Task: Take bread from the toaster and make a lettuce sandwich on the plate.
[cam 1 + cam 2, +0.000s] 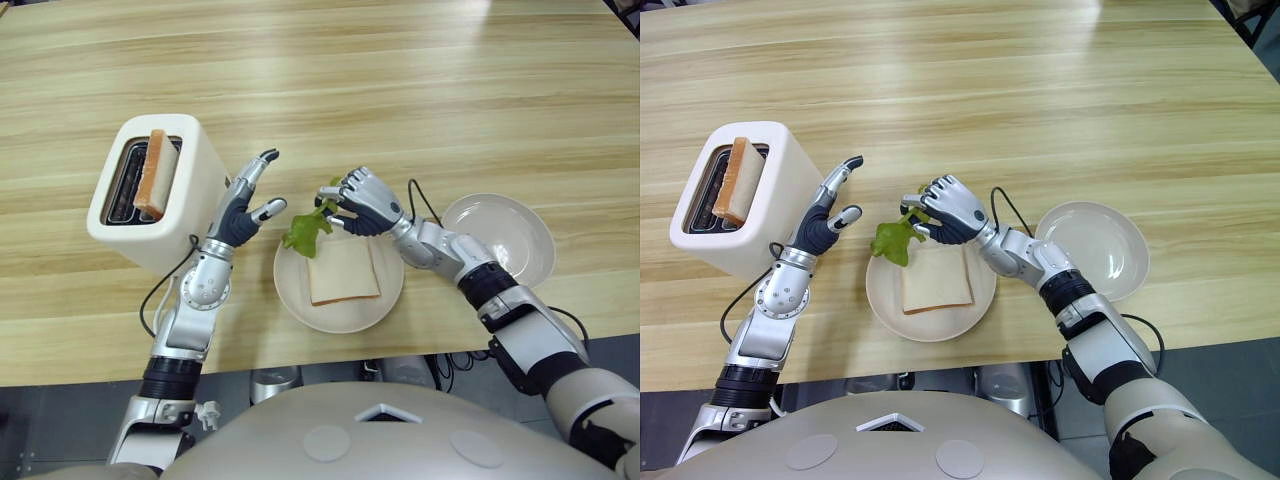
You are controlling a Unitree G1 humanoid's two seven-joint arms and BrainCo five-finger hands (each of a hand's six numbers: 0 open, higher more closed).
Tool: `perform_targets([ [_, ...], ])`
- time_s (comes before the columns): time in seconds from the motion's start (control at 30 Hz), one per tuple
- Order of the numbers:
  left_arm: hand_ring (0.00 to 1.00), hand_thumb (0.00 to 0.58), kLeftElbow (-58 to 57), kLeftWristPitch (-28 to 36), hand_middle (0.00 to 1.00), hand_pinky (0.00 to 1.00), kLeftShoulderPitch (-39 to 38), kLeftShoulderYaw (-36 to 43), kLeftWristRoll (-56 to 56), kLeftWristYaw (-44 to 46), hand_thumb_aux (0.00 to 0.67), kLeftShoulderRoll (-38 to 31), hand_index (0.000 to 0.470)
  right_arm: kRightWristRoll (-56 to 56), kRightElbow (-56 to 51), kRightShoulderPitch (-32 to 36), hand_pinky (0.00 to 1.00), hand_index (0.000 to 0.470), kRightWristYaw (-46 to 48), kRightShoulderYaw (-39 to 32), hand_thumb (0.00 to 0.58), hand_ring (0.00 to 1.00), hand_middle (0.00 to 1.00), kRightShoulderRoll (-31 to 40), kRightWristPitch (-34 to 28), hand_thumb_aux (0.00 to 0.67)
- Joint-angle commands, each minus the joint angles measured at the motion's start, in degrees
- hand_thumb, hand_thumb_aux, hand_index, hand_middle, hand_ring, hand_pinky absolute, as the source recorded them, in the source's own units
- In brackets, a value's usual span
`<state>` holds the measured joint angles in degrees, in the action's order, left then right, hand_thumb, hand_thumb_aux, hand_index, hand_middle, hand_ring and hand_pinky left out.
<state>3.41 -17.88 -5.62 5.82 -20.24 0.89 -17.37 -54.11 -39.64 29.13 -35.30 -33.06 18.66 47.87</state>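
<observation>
Right hand (365,200) pinching lettuce (305,232) over plate (296,290), leaf hanging clear of the bread slice (342,270); left hand (245,205) spread, empty, beside toaster (195,190); second slice (153,172) upright in its slot.

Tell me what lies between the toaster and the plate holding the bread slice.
The open left hand, over bare wooden table; both eye views show it beside the toaster, short of the plate.

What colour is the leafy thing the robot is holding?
Green. The lettuce in the right hand shows best in the right eye view.
</observation>
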Motion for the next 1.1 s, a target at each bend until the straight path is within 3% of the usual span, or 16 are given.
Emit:
perform_targets([
  [0.03,0.00,0.000,-0.30,0.05,0.00,0.00,-0.84,0.92,-0.86,0.46,0.000,0.04,0.000,-0.97,-0.34,-1.05,1.00,0.460,1.27,-2.03,0.580,1.00,1.00,1.32,0.90,0.670],
  [1.1,0.00,0.000,-0.20,0.31,0.00,0.00,-1.25,1.31,-1.63,0.05,0.000,0.75,0.000,2.85,12.75,-12.45,1.00,0.460,15.31,-0.08,0.580,1.00,1.00,10.63,0.54,0.670],
])
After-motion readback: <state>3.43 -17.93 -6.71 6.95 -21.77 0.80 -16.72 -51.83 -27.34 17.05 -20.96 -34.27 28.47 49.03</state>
